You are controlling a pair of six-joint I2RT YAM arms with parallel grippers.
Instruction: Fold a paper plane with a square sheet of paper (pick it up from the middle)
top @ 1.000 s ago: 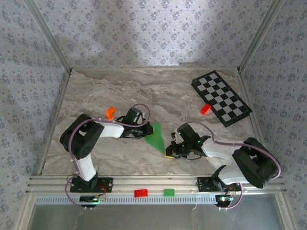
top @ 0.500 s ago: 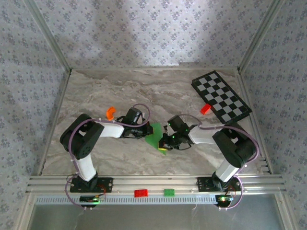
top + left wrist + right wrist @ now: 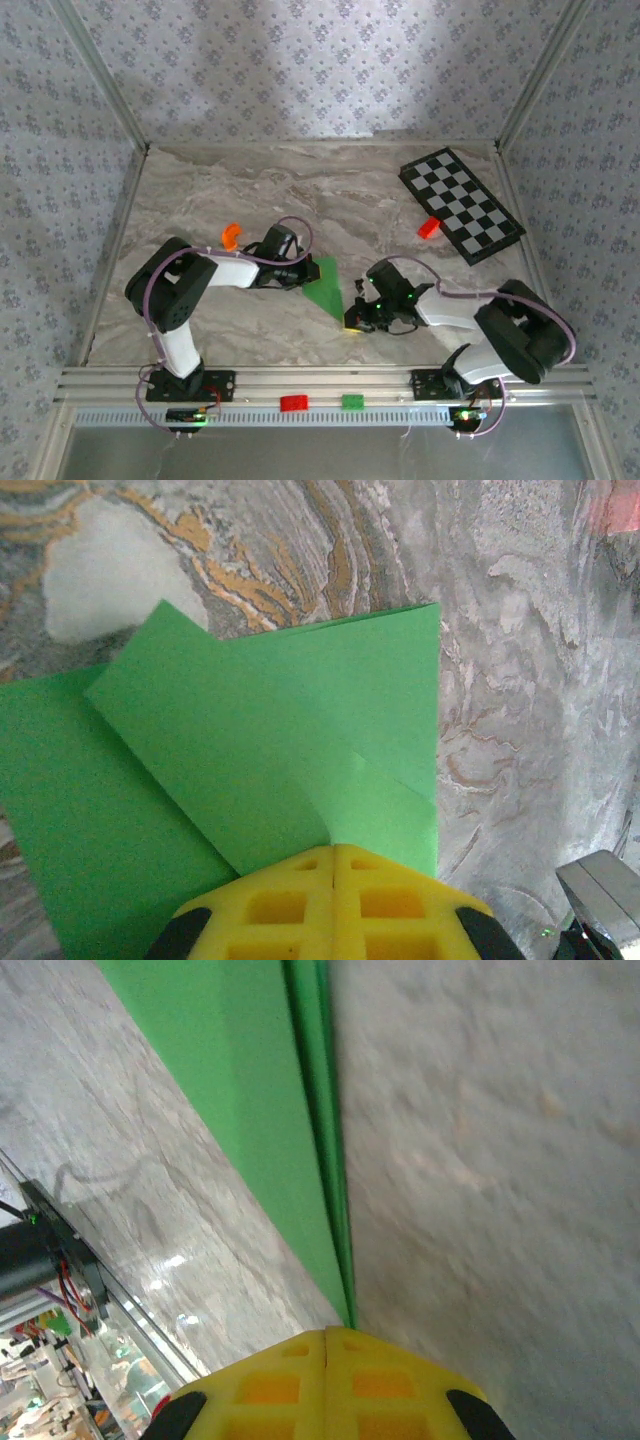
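Observation:
The bright green sheet of paper [image 3: 325,285] lies flat on the marble table, folded into a pointed paper plane shape with its tip toward the near edge. In the left wrist view its layered triangular flaps [image 3: 250,750] overlap around a centre crease. My left gripper [image 3: 306,274] is shut, its yellow tips [image 3: 333,848] resting on the wide end of the paper. My right gripper [image 3: 352,322] is shut too, its tips [image 3: 326,1332] at the narrow point, where the stacked folded edge [image 3: 322,1110] runs straight away from them.
A black-and-white checkered board [image 3: 462,204] lies at the back right with a red brick [image 3: 428,227] at its near edge. An orange piece [image 3: 231,236] sits behind the left arm. A red brick [image 3: 293,403] and a green brick [image 3: 352,402] rest on the front rail.
Half a second ago my right gripper was further up the paper's right edge, close to the left gripper. It has slid back to the near tip. The left arm has held still.

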